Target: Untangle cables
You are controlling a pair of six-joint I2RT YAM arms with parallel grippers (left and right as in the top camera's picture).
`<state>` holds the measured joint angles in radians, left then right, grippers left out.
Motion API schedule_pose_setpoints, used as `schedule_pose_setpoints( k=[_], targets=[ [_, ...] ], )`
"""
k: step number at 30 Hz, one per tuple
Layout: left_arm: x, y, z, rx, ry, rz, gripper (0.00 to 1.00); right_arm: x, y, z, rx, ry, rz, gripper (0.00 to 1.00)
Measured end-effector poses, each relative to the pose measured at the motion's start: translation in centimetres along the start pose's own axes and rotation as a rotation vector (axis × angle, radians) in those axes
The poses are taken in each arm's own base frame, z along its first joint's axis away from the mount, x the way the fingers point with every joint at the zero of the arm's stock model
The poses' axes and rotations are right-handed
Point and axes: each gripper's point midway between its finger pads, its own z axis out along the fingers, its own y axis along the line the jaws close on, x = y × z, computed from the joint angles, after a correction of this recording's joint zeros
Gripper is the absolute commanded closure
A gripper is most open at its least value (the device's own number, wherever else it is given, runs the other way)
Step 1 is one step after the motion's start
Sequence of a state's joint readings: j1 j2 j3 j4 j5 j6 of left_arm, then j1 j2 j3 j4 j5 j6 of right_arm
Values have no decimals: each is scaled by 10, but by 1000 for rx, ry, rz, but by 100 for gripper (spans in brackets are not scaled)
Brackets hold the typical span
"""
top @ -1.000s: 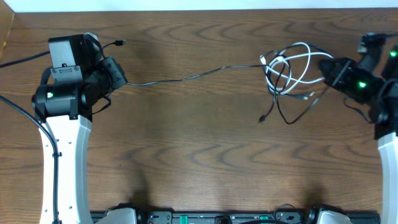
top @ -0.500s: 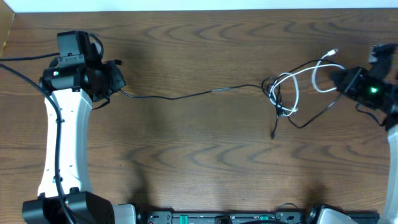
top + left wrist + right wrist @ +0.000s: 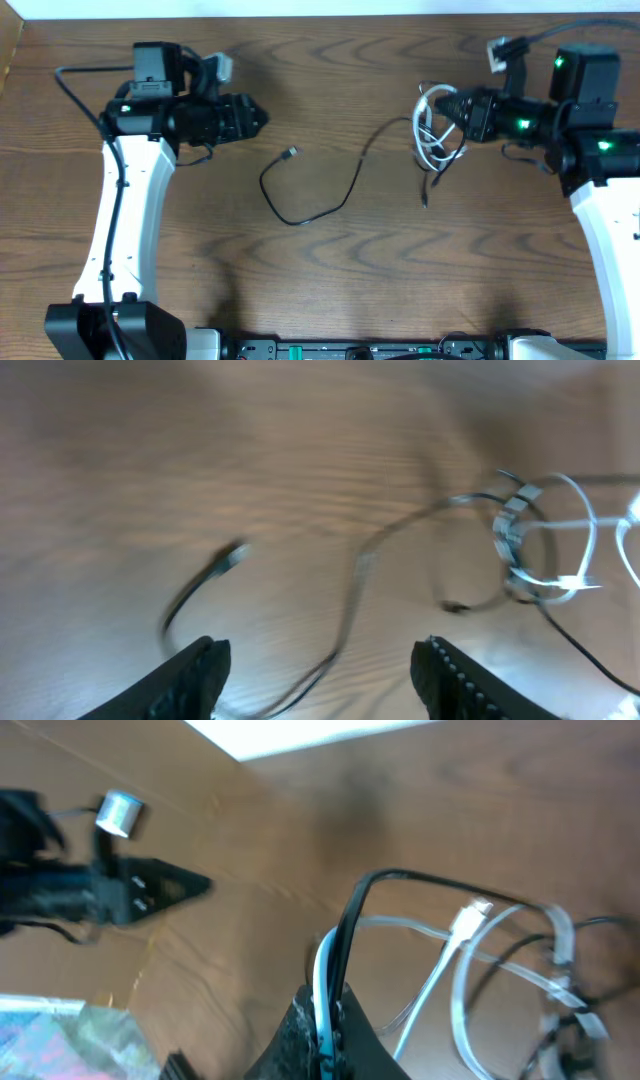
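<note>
The black cable (image 3: 345, 195) lies slack on the table in a loop, its plug end (image 3: 290, 153) free. Its other end runs into a tangle with the white cable (image 3: 428, 140) at the right. My left gripper (image 3: 262, 117) hovers up and left of the loose plug, open and empty. The left wrist view shows its fingers (image 3: 195, 675) wide apart over the black cable (image 3: 352, 585), with the white cable (image 3: 520, 550) further off. My right gripper (image 3: 447, 105) is at the tangle. In the right wrist view it (image 3: 330, 1025) is shut on a white strand and a black strand (image 3: 355, 910) together.
The wooden table's left edge (image 3: 10, 50) and a white strip along the back (image 3: 300, 8) bound the area. Thick arm wires (image 3: 75, 75) loop behind the left arm. The left arm (image 3: 110, 890) shows in the right wrist view.
My left gripper has opened and let go of the black cable, which went from taut to a slack loop. Both arms moved inward; the right carried the tangle leftward.
</note>
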<state>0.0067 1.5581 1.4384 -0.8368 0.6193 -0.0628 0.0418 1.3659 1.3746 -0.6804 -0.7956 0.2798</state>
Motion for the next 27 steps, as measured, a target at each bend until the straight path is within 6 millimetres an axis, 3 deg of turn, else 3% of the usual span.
schedule_pose_setpoints(
  k=[4,9,16,23,27],
  targets=[
    [-4,-36,5,141,-15,113,35,-19,23,-12,-40,-36,-18,99],
    [-9,-76,16,287,-35,232,35,-19,42,-17,-124,-21,-18,99],
    [1,-124,52,480,9,349,35,-10,46,-18,-155,18,19,99],
    [21,-158,97,630,70,436,36,-9,47,-18,-159,22,23,99],
    [23,-175,109,683,50,492,36,-7,46,-18,-157,30,32,99]
  ],
)
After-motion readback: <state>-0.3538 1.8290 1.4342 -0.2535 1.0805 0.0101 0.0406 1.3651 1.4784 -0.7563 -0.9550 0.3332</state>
